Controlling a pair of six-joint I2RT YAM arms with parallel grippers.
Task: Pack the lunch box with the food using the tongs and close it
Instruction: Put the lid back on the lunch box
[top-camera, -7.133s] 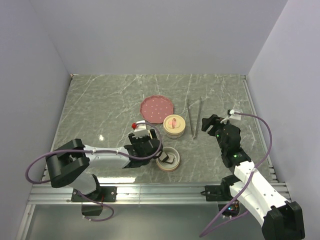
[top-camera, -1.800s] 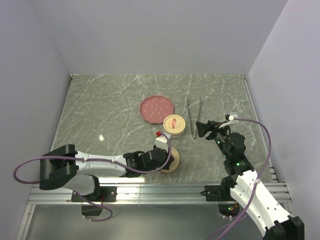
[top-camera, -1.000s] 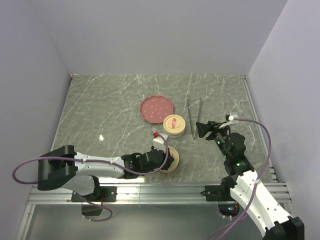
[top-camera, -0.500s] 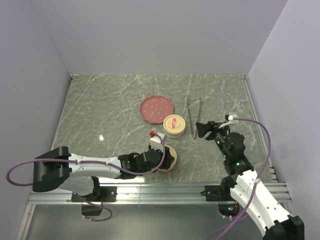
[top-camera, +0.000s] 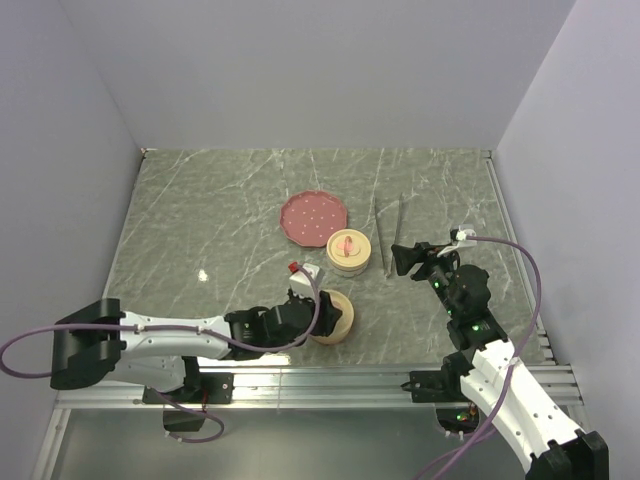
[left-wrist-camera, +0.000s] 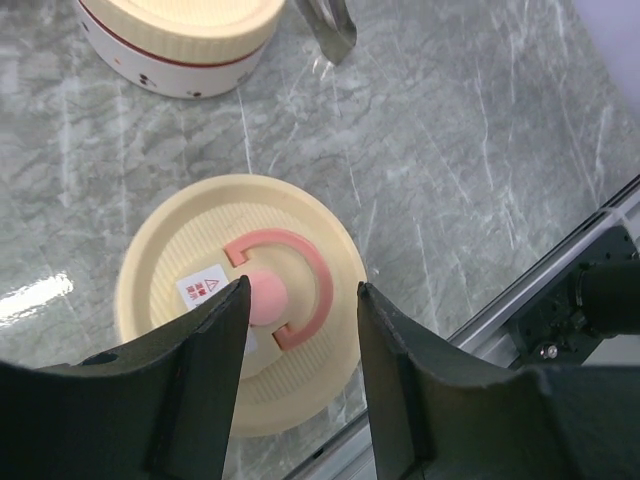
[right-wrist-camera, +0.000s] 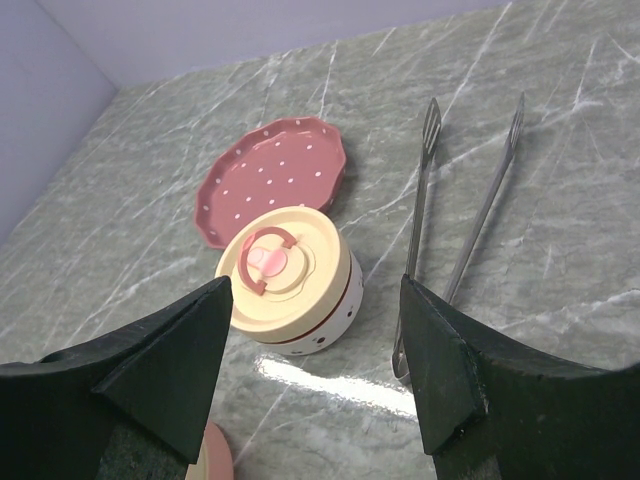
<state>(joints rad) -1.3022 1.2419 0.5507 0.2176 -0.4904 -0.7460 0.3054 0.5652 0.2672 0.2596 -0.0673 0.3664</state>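
The near lunch box (top-camera: 335, 318) stands with its cream lid (left-wrist-camera: 300, 370) on. In the left wrist view my left gripper (left-wrist-camera: 300, 300) hovers open above that lid, and the pink knob (left-wrist-camera: 268, 298) shows by the left finger's edge. From above, the left gripper (top-camera: 308, 308) sits at the box's left side. A second lidded lunch box (top-camera: 348, 252) (right-wrist-camera: 285, 275) stands further back. The tongs (top-camera: 388, 232) (right-wrist-camera: 420, 220) lie flat on the table to its right. My right gripper (top-camera: 397, 262) (right-wrist-camera: 315, 290) is open and empty, near the tongs' near end. The food is out of view.
A pink dotted plate (top-camera: 313, 218) (right-wrist-camera: 270, 180) lies bare behind the far box. The table's metal rail (top-camera: 330, 375) runs along the near edge, just in front of the near box. Walls close in the left, back and right sides.
My left gripper closed partway, rose and moved right over the lid, with the lid staying on the near box. The right arm has moved a little.
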